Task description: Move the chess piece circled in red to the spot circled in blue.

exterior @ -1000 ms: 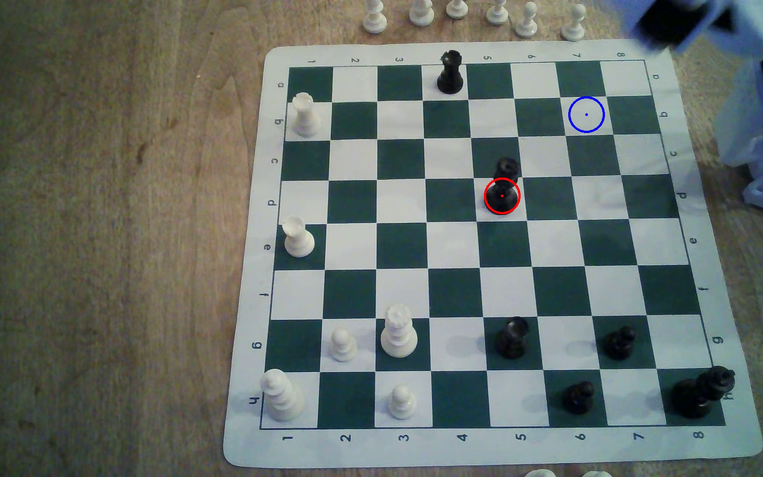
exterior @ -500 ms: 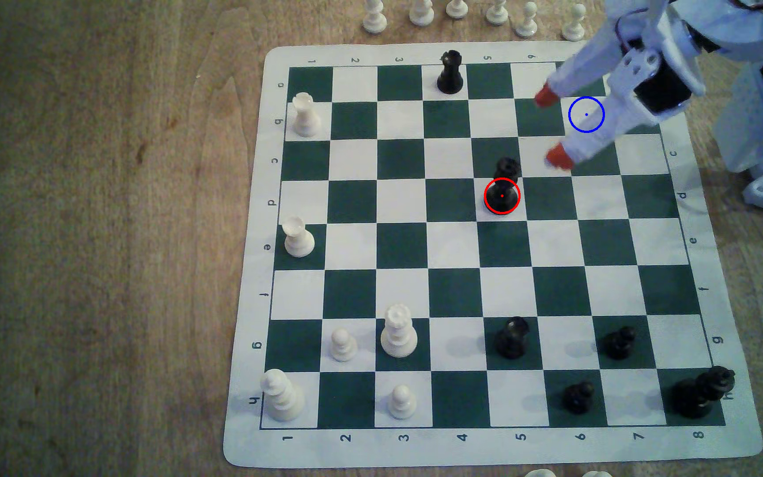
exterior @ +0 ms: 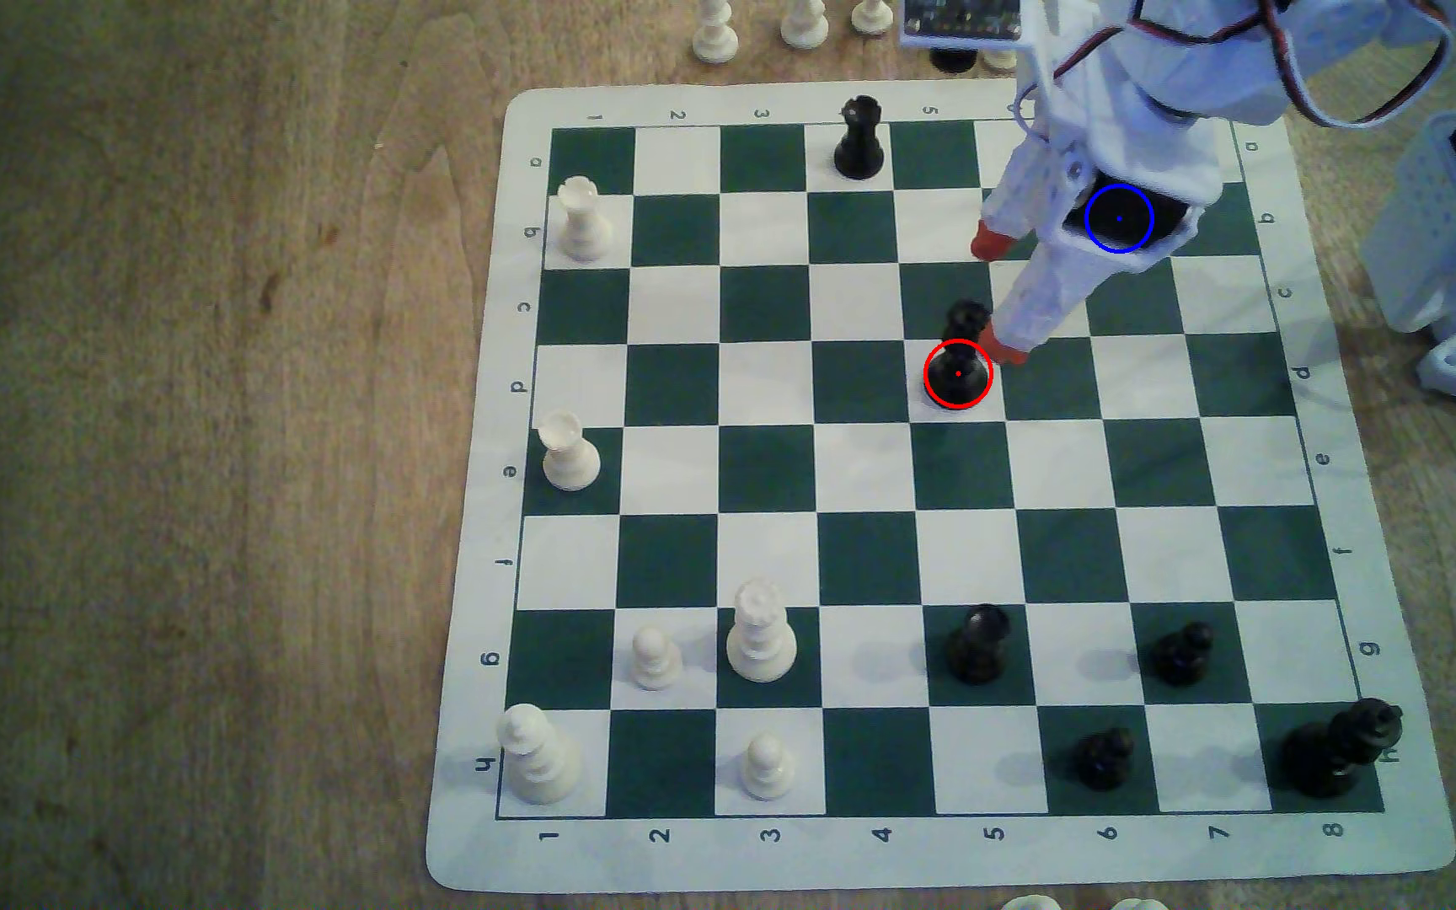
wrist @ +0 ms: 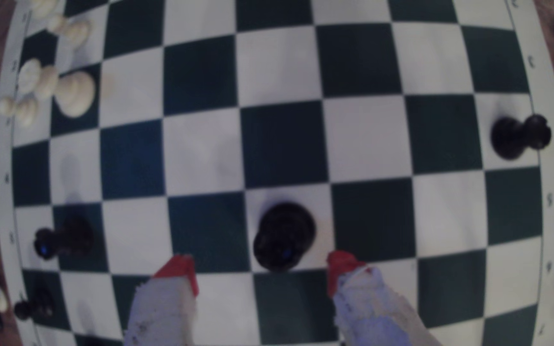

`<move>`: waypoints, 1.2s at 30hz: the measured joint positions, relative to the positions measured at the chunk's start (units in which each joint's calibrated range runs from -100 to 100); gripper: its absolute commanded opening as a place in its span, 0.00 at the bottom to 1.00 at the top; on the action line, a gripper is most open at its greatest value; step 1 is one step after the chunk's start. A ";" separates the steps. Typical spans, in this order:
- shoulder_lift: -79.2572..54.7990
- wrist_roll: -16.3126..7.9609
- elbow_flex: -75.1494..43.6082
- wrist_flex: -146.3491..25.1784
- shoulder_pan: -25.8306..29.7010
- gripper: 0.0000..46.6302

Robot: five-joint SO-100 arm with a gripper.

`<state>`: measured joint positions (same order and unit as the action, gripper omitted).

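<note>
Chess piece (wrist: 284, 236) sits just ahead of our wide-open, empty gripper (wrist: 262, 266), between its red fingertips (wrist: 340, 262); we risk one tip clipping and toppling it

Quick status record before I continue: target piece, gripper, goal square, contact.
target piece: black chess piece, upright on its red-ringed white square
gripper: gripper open, red-tipped fingers spread wide, one tip beside the piece's head
contact: not gripped; wrist view shows the piece just ahead of the fingertips
goal square: the spot, blue ring, covered by the arm
</note>
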<state>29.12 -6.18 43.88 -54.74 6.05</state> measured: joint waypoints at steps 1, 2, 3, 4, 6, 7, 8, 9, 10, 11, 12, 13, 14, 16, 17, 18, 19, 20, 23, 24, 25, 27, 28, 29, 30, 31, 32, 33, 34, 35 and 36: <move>-0.92 0.00 0.00 0.56 0.00 0.45; -1.17 0.00 0.00 0.88 0.00 0.45; -1.26 -0.05 0.27 1.67 0.00 0.45; -1.34 -0.05 0.90 2.79 0.00 0.45; -2.51 -0.05 1.90 4.94 0.00 0.46; -2.68 -0.05 2.08 5.50 0.00 0.46; -3.18 -0.05 2.08 6.22 0.00 0.46; -3.69 -0.05 2.26 6.85 0.00 0.45; -4.52 -0.05 2.62 8.13 0.00 0.45; -4.78 -0.05 2.89 8.53 0.00 0.45; -4.94 -0.15 3.16 9.08 0.00 0.45; -5.03 -0.20 3.43 9.40 0.00 0.44; -5.11 -0.29 3.80 9.80 0.00 0.44; -5.70 -0.44 4.34 10.20 0.00 0.43; -6.12 -0.44 4.79 10.60 0.00 0.43; -6.62 -0.44 5.15 11.00 0.00 0.42; -7.37 -0.44 5.69 11.63 0.00 0.42; -7.62 -0.44 5.87 11.87 0.00 0.42; -8.13 -0.44 6.60 13.23 0.15 0.42; -8.13 -0.44 6.69 13.47 0.37 0.42; -8.13 -0.44 6.69 13.63 0.59 0.41; -8.13 -0.44 6.69 13.86 0.66 0.38; -8.13 -0.44 6.69 13.86 0.66 0.36; -8.13 -0.44 6.69 13.86 0.59 0.33; -8.13 -0.44 6.69 13.86 0.59 0.28; -8.13 -0.44 6.69 13.86 0.59 0.21; -8.13 -0.44 6.69 13.86 0.59 0.18; -8.13 -0.44 6.69 13.86 0.59 0.14; -8.13 -0.44 6.69 13.86 0.59 0.12; -8.13 -0.44 6.69 13.86 0.59 0.05; -8.13 -0.44 6.69 13.86 0.59 0.01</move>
<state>20.99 -6.62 50.56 -40.88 6.64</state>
